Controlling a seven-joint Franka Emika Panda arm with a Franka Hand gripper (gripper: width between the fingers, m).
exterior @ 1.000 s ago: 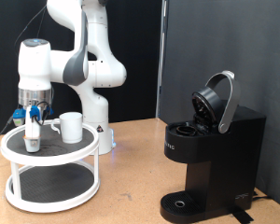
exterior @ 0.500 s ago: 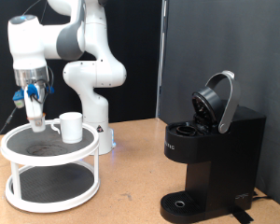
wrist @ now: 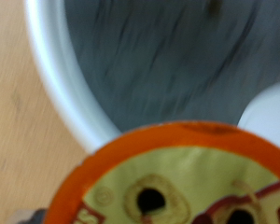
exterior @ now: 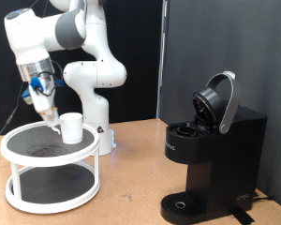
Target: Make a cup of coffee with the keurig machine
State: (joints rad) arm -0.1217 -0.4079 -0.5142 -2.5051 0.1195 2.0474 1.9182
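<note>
One arm in view, white, jointed, standing at the back of a wooden surface (exterior: 131, 178) against a dark backdrop.

One end effector (exterior: 47, 114), high at the exterior view's left, tilted, hanging over the top shelf of the stand. A small white pod (exterior: 48, 116) sits between its fingers; blue parts show just above. The fingers are clamped on that pod.

One two-tier round stand (exterior: 49, 184), white rims, dark grey shelves, at the exterior view's left. Two shelves counted: upper and lower.

One cup (exterior: 72, 127), plain white, upright on the upper shelf toward its right side in the exterior view. The pod is just beside the cup on the exterior view's left, lifted off the shelf; cannot tell whether the two touch.

One keurig machine (exterior: 211, 155), black, on the surface at the exterior view's right, well apart from the stand. Lid hinged up and open, the pod chamber exposed. Round drip base at the bottom front, nothing standing on it.

Wrist view, blurred: one round pod lid (wrist: 182, 182), orange rim, yellowish printed face, fills the near part of the frame. Behind it the stand's white rim (wrist: 61, 70) and grey shelf, wood beyond. A pale edge of the cup (wrist: 269, 117) at one side.
</note>
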